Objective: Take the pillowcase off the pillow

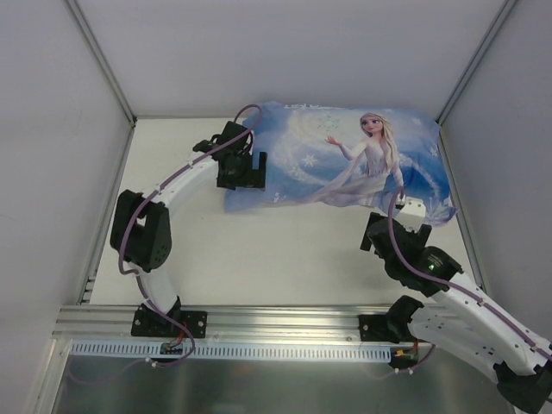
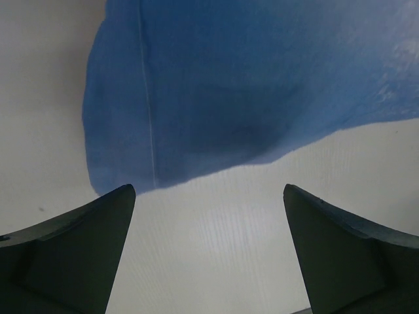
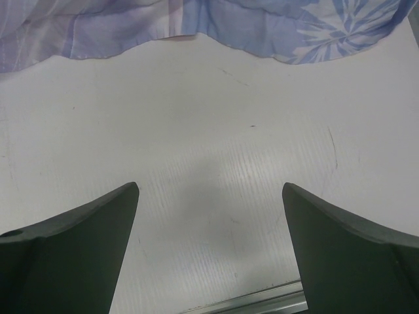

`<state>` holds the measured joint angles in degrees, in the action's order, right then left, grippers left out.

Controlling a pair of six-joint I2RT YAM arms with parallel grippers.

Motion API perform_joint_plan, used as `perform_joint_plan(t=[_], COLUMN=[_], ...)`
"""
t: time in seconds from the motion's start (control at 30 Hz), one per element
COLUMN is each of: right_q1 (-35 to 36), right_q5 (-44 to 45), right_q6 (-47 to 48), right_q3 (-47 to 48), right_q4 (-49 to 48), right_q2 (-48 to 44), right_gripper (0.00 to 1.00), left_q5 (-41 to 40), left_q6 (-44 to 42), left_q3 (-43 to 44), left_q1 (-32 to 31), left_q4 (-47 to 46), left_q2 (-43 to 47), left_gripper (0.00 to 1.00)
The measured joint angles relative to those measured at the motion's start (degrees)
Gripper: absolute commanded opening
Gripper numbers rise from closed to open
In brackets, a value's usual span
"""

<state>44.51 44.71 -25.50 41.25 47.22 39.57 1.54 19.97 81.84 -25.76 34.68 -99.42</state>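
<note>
The pillowcase [image 1: 345,155], blue with a blonde cartoon princess and snowflakes, lies filled and flat at the back of the table. The pillow is hidden inside it; a small white patch [image 1: 413,207] shows at the case's front right corner, and I cannot tell what it is. My left gripper [image 1: 258,171] is open at the case's left end. In the left wrist view the case's blue corner [image 2: 249,85] lies just beyond the gripper [image 2: 208,190]. My right gripper [image 1: 397,222] is open just in front of the front right corner. Its wrist view shows the gripper [image 3: 209,186] over bare table, short of the case's hem [image 3: 216,26].
White enclosure walls stand to the left, right and back, with metal frame posts at the back corners. An aluminium rail [image 1: 276,321] runs along the table's front edge and shows in the right wrist view [image 3: 262,303]. White table [image 1: 285,250] lies in front of the case.
</note>
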Motion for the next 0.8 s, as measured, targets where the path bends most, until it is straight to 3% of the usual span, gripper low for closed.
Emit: perform_joint_plan(t=[0.07, 0.13, 0.17, 0.23, 0.27, 0.3, 0.5, 0.63, 0.8], right_q1=[0.00, 0.00, 0.00, -0.02, -0.07, -0.35, -6.80, -15.50, -30.10], right_q5=[0.15, 0.31, 0.31, 0.31, 0.31, 0.26, -3.23, -11.30, -25.79], right_q6=[0.00, 0.02, 0.04, 0.07, 0.09, 0.13, 1.55, 5.77, 13.94], right_q3=[-0.07, -0.26, -0.42, -1.07, -1.51, -2.05, -2.95, -1.90, 2.29], right_q4=[0.22, 0.22, 0.20, 0.24, 0.20, 0.22, 0.46, -0.31, -1.77], right_q2=[-0.57, -1.60, -2.19, -3.32, -3.96, -4.46, -2.95, 0.37, 6.27], right_gripper=[0.96, 0.96, 0.96, 0.96, 0.96, 0.96, 0.96, 0.96, 0.96], left_q5=[1.53, 4.90, 6.97, 11.67, 13.55, 14.78, 17.55, 18.99, 23.67], left_q6=[-1.95, -2.95, -2.91, -2.36, -2.27, -1.75, 0.76, 4.00, 6.32], left_q3=[3.15, 4.50, 4.50, 4.09, 3.52, 2.78, -7.43, -17.92, -24.39], left_q1=[0.72, 2.05, 3.04, 5.29, 5.90, 6.40, 5.90, 7.28, 23.12], left_q4=[-1.51, -3.67, -4.46, -5.38, -5.97, -6.21, -10.12, -9.05, -6.16], left_q2=[-4.66, -9.38, -11.39, -14.73, -15.52, -15.72, -9.42, 4.13, 23.23], left_gripper=[0.98, 0.88, 0.71, 0.47, 0.13, 0.00, 0.00, 0.00, 0.00])
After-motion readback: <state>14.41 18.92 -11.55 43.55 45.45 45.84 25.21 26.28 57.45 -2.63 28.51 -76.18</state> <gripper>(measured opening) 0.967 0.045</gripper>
